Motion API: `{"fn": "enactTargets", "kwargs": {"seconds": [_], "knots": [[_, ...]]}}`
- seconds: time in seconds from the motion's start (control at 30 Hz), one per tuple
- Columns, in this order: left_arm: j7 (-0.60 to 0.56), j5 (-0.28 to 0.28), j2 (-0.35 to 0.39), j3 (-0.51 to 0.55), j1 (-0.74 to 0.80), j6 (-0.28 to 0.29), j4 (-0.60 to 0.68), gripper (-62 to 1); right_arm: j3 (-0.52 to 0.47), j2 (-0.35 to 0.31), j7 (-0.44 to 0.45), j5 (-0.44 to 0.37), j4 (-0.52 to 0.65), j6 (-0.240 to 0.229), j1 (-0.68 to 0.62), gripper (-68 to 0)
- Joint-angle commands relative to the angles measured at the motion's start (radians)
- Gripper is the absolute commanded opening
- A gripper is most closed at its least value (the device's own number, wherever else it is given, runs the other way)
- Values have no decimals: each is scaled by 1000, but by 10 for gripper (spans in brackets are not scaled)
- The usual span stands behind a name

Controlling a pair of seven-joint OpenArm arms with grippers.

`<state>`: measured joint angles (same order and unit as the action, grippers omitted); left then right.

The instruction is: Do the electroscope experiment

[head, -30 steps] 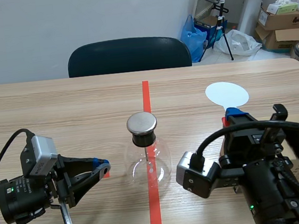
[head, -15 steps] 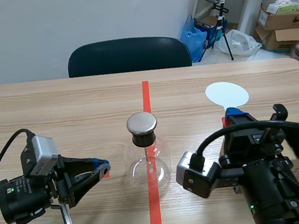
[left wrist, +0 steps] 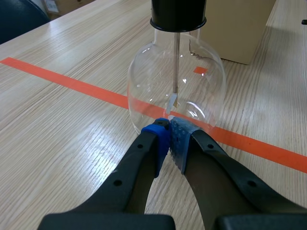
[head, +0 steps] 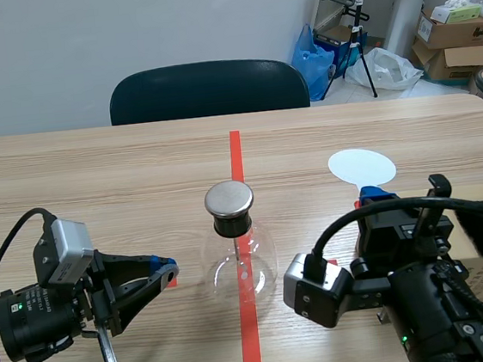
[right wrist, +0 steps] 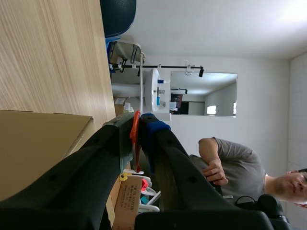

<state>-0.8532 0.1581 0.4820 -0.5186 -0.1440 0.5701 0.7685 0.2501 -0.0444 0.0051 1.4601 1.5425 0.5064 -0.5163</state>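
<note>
- Electroscope: we saw a clear round glass flask with a black stopper and a flat metal cap [head: 233, 234] standing upright on the light wooden table [head: 120, 181]. It stood near the middle, on the orange-red tape line. A thin metal rod hung from the stopper inside the glass.
- Left gripper [left wrist: 169, 138]: it lay low at the left of the flask and pointed toward it. Its two fingers were together, blue pads meeting with nothing between them. In the left wrist view the pad tips were just beside the lower glass wall; we could not tell whether they touched it.
- Right gripper [head: 375, 193]: it was at the right of the flask, its fingers clamped on the white round paddle with an orange-red handle [head: 362, 166]. In the right wrist view the handle [right wrist: 135, 140] sat pressed between the two pads. The white disc lay on the far side of the gripper, well apart from the flask. It was held up clear of the table.
- Surroundings: a beige cardboard box [left wrist: 240, 28] stood at the right, by the right arm. A dark chair [head: 208, 89] stood at the table's far edge. A person in a grey shirt [right wrist: 240, 167] showed in the right wrist view.
</note>
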Motion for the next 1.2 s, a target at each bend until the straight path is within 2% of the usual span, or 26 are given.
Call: {"fn": "enactTargets", "kwargs": {"seconds": [0.0, 0.2, 0.37, 0.6, 0.87, 1.03, 1.17], "knots": [[-14, -8, -2, 3, -3, 1, 20, -579, -4, -5, -7, 1, 6, 11, 1, -662], [-14, -8, -2, 3, -3, 1, 20, -579, -4, -4, -6, 1, 10, 21, 1, -662], [-14, 0, -2, 3, -3, 1, 20, -579, -4, 6, -11, 1, 17, 81, -16, -662], [-14, 2, -2, 3, -3, 1, 20, -579, -29, 6, -7, 1, 90, 127, -80, -662], [-17, 3, 2, 3, -2, 2, 20, -579, -95, 6, 44, 1, 124, 277, -192, -662], [-68, 3, 36, 4, 23, 2, 43, -579, -147, 6, 93, 1, 124, 277, -251, -662], [-97, 2, 88, 22, 78, 2, 121, -579, -189, 5, 141, 1, 123, 277, -280, -656]]}}
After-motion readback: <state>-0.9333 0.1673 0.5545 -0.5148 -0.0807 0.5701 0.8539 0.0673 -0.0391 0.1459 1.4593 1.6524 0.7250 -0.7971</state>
